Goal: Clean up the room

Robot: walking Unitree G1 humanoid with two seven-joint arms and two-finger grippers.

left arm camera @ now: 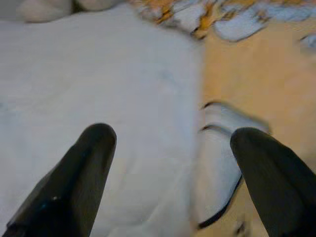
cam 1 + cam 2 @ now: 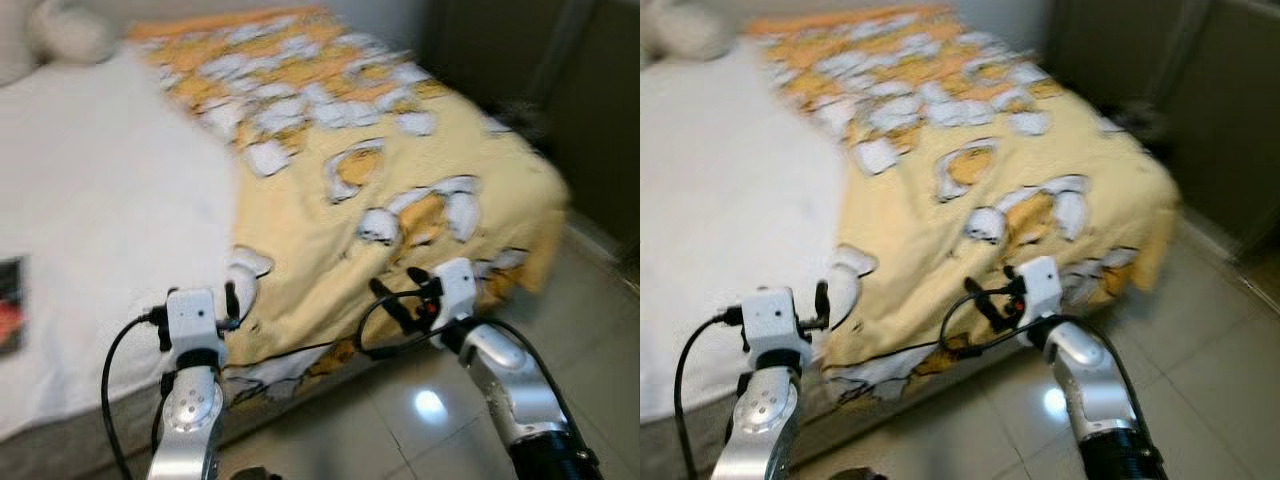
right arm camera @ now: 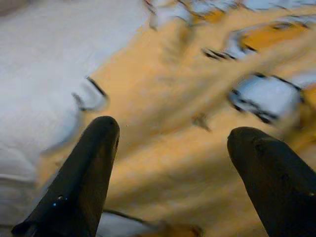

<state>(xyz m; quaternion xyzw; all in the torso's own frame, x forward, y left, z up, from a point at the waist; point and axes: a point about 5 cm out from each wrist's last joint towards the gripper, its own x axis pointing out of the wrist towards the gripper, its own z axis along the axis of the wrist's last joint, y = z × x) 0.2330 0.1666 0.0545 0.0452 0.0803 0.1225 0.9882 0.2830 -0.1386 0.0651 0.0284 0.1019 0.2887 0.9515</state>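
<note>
Hovering at bed (image 2: 90, 200) edge over yellow blanket (image 2: 400, 230): left pincer (image 1: 170, 148), right pincer (image 3: 170, 143), both spread apart.

No readable text, labels, brands or numbers anywhere; head views blurred by motion. Yellow blanket (image 2: 400, 190) on the bed (image 2: 90, 200): white and orange cartoon-like pattern, no lettering made out. Flat dark-and-red item (image 2: 10, 305) at the bed's left edge: possibly printed, too blurred and cropped to read. Gripper housings: no markings legible.
</note>
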